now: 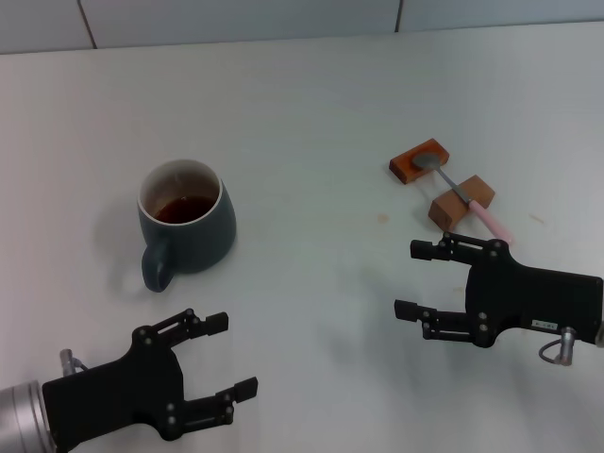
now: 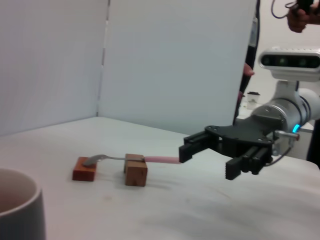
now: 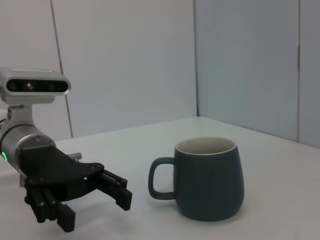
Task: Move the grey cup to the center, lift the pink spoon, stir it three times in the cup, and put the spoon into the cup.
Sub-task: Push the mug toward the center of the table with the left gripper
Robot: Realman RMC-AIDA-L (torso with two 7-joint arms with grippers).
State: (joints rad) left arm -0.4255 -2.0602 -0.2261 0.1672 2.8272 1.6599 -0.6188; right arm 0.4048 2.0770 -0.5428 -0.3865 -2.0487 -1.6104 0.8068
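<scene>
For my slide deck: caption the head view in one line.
Grey cup of dark liquid sits left, pink spoon rests across two wooden blocks, both grippers open.

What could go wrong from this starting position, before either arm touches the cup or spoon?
1. The grey cup holds dark liquid; a jerky slide by the open left gripper toward the center could slosh it.
2. The pink spoon rests across two wooden blocks, so the open right gripper may knock a block and roll the spoon off.
</scene>
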